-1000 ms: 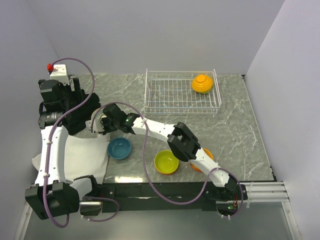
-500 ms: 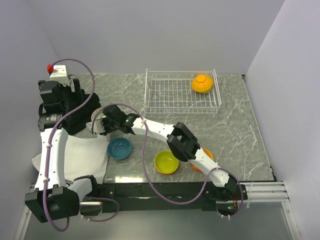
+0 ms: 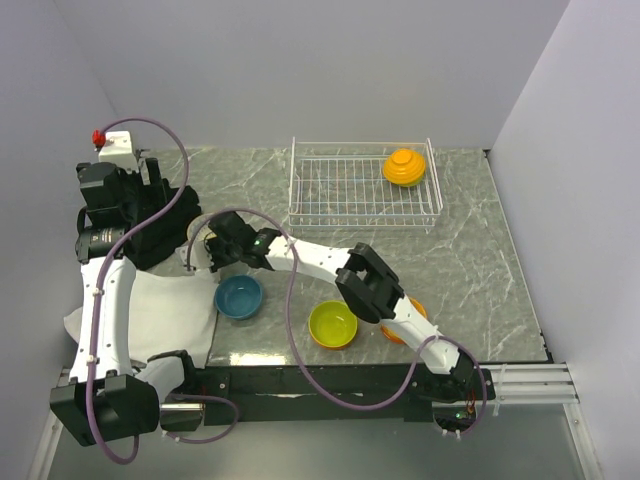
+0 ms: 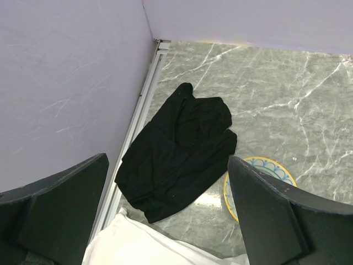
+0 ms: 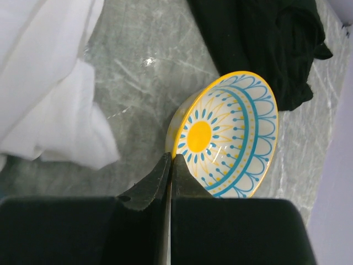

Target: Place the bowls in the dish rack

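My right gripper (image 5: 172, 161) is shut on the near rim of the white patterned bowl (image 5: 226, 138) with the yellow centre, which tilts up off the marble. In the top view this gripper (image 3: 210, 250) is at the table's left. My left gripper (image 4: 166, 163) hangs open and empty above a black cloth, with the patterned bowl's edge (image 4: 265, 165) beside its right finger. The teal-blue bowl (image 3: 239, 296), a lime green bowl (image 3: 333, 324) and an orange bowl (image 3: 416, 309), partly under the right arm, sit near the front. Another orange bowl (image 3: 405, 167) lies upside down in the dish rack (image 3: 362, 222).
A black cloth (image 4: 176, 149) lies by the left wall beside the patterned bowl. A white cloth (image 3: 160, 315) covers the front left corner. Grey walls close the table on three sides.
My right gripper has closed on the patterned bowl's rim. The left arm has barely moved.
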{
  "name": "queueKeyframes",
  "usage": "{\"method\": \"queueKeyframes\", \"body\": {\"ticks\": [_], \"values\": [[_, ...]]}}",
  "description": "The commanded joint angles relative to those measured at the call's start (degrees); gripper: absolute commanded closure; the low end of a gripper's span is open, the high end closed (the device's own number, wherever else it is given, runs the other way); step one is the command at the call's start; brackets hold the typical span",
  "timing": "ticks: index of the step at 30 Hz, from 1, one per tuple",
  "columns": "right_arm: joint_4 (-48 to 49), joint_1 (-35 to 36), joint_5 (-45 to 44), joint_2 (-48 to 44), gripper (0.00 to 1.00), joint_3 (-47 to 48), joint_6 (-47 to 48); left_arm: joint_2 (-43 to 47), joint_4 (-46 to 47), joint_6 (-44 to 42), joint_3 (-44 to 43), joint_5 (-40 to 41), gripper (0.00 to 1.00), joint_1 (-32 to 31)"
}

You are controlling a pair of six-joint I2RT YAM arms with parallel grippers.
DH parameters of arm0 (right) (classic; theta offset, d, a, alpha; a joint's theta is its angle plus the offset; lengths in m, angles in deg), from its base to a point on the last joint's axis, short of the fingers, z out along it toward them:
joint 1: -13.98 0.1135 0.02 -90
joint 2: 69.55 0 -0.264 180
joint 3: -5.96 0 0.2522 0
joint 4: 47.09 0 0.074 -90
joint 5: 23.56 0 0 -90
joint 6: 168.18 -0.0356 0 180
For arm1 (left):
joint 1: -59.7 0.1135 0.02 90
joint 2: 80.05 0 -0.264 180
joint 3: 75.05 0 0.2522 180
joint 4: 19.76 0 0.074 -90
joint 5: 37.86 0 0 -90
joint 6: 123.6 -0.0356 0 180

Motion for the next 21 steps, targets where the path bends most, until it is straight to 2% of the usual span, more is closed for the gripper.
{"method": "queueKeyframes", "body": {"ticks": [1,6,13,17,18,20,21], "values": [[1.7,-0.6,0.8,-11.7,1.00,-2.3,-3.5,1.1,3.2,1.9,-1.5,-1.5,0.03,0.5],[-3.0,-3.0,2.7,-19.2,1.00,1.3,-15.9,2.0,5.2,2.6,-2.5,-5.5,0.03,0.5],[-6.1,-9.6,7.7,-26.3,1.00,5.6,-33.1,0.5,7.7,4.3,-3.7,-16.8,0.03,0.4],[-5.1,-17.3,11.1,-28.6,1.00,6.6,-45.1,-2.9,10.5,9.6,-6.2,-21.4,0.03,-1.0],[-4.0,-19.1,13.5,-29.4,1.00,6.3,-51.5,-5.0,11.7,10.0,-7.0,-21.8,0.03,-2.2],[-2.3,-25.1,16.3,-30.1,1.00,4.4,-58.4,-7.6,12.3,11.1,-10.2,-24.0,0.03,-3.4],[0.8,-27.6,20.0,-30.8,1.00,3.1,-66.6,-10.7,12.3,11.1,-11.5,-24.8,0.03,-5.3]]}}
